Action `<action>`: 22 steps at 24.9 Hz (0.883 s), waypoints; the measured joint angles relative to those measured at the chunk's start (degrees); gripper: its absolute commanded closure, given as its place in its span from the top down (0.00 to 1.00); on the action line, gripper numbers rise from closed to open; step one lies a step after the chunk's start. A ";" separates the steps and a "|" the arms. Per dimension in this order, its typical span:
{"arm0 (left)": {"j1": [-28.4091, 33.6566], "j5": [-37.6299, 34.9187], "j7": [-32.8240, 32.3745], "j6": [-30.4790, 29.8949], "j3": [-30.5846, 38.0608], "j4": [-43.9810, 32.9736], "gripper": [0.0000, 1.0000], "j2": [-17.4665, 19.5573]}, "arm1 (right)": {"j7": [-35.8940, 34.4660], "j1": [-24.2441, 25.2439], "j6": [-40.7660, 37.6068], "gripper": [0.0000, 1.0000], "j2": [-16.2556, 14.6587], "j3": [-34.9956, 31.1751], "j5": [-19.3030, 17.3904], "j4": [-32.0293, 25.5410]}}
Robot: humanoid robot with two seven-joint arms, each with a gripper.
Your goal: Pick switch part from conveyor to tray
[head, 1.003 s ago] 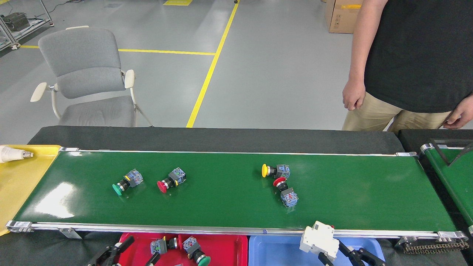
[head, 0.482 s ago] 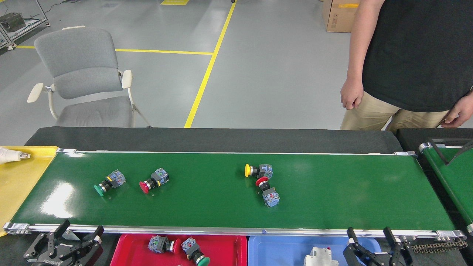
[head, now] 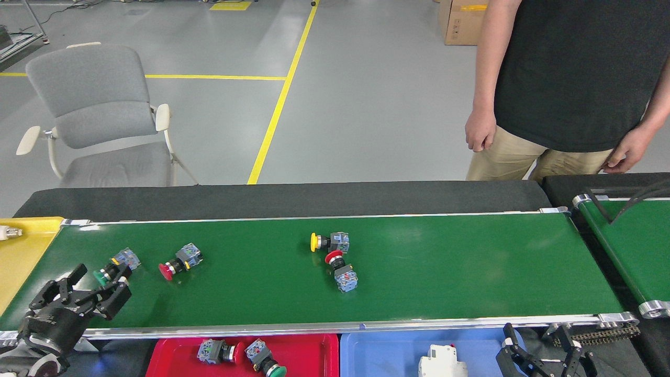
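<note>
At the conveyor's (head: 419,283) left end, the left gripper (head: 99,283) hangs with jaws spread and empty beside a green-capped switch part (head: 116,266). A red-capped switch part (head: 180,261) lies near it. Yellow-capped (head: 330,242) and red-capped (head: 341,269) switches touch mid-belt. The right gripper (head: 542,351) is spread at the blue tray's right edge.

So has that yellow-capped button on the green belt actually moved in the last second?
Yes. The yellow-capped switch has drifted left along the conveyor, away from its chain-drive end and toward the yellow tray.
</note>
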 measured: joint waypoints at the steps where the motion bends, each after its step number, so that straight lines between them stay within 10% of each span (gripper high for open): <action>1: -0.02 0.00 1.06 1.15 -0.60 1.97 1.00 0.83 | 0.31 -0.35 -1.15 1.00 0.00 0.02 0.00 0.06; 6: -1.72 0.00 7.26 8.19 -4.24 10.90 0.95 4.03 | 1.01 -0.62 -4.95 1.00 0.00 0.07 0.01 0.96; 11: -3.93 0.09 13.49 13.11 -6.33 16.16 0.24 4.97 | 1.12 -0.69 -5.92 1.00 0.00 0.10 0.01 1.07; 13: -3.91 0.43 16.42 12.43 -7.39 16.39 0.10 4.96 | 1.15 -0.72 -6.00 1.00 0.00 0.11 0.01 1.07; 22: 6.26 1.61 20.05 -0.43 -8.60 0.99 0.10 3.55 | 1.21 -0.73 -5.85 1.00 0.02 -0.13 0.01 1.06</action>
